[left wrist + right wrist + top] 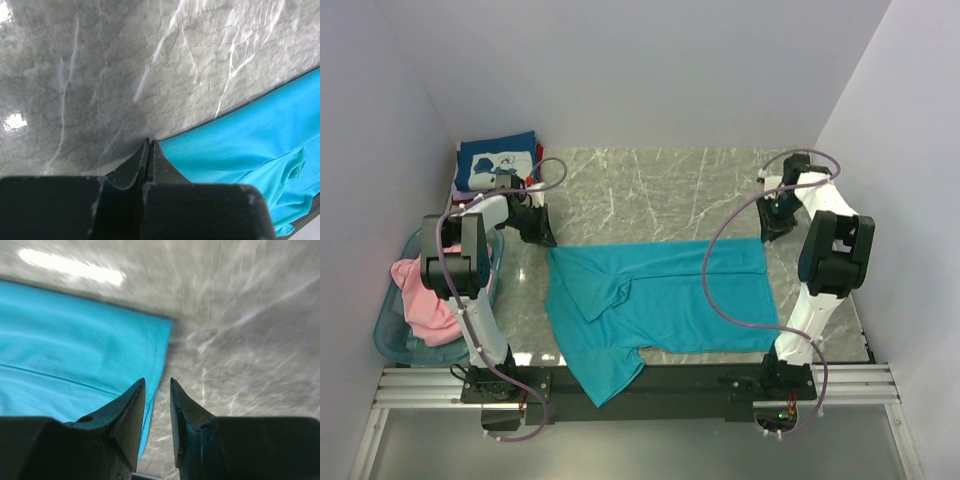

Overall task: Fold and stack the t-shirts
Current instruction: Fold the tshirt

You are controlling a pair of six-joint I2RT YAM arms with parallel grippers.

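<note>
1. A translucent light-blue plastic basket (382, 338) stands to the left of the teal t-shirt (660, 300). A crumpled pink t-shirt (425, 300) lies in it, heaped above its rim.
2. The teal t-shirt lies spread out on the glossy grey, white-veined marble tabletop (650, 190). It is a smooth knit with a few soft folds, and its near-left part drapes over the near edge.
3. Beyond the teal t-shirt's far-left corner sits a navy t-shirt (495, 163) with white print, folded into a neat rectangle.
4. The left gripper (150, 144) is closed, its tips pressed together at the teal t-shirt's far-left edge. Whether cloth is pinched between them cannot be told.
5. The right gripper (157, 382) has its jaws parted with nothing between them, just beside the teal t-shirt's far-right corner.
</note>
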